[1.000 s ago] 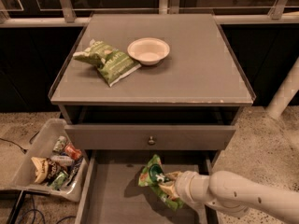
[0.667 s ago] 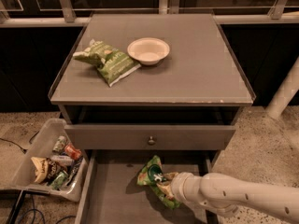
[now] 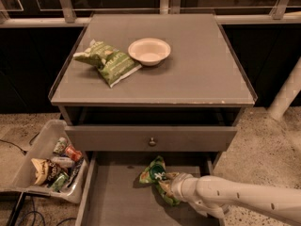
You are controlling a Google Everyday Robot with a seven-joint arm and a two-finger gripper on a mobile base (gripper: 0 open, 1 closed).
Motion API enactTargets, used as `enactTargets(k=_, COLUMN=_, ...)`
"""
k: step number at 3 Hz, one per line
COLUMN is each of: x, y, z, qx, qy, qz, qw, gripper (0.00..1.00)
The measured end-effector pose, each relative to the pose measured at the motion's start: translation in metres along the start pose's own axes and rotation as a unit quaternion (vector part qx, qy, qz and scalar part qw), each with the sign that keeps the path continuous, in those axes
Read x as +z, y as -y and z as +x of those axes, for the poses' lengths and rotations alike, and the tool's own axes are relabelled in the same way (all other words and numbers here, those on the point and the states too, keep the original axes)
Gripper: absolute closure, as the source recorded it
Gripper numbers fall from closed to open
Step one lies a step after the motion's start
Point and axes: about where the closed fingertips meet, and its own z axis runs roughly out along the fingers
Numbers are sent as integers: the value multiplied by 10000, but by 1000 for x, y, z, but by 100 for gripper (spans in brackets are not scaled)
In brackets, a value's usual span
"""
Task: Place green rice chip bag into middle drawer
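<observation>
The green rice chip bag (image 3: 154, 172) is a crinkled bright green bag lying inside the open middle drawer (image 3: 117, 201), near its back right part. My gripper (image 3: 170, 187) comes in from the lower right on a white arm (image 3: 235, 200) and is at the bag's near end, over the drawer floor. The bag hides the fingertips.
A paler olive-green bag (image 3: 109, 60) and a white bowl (image 3: 149, 51) sit on the cabinet top. The closed drawer front with a round knob (image 3: 152, 141) is just above the open drawer. A clear bin (image 3: 44, 160) of snacks stands on the floor at left.
The arm and the bag have shifted slightly left and further into the drawer.
</observation>
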Motion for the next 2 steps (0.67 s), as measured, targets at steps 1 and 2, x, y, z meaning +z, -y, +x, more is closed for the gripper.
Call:
enactTargets(k=1, x=8, y=12, z=11, qx=290, qy=38, qz=-14, qw=9996, gripper=100)
enactTargets(k=2, x=8, y=12, z=11, qx=290, qy=38, qz=-15, qw=9996, gripper=82)
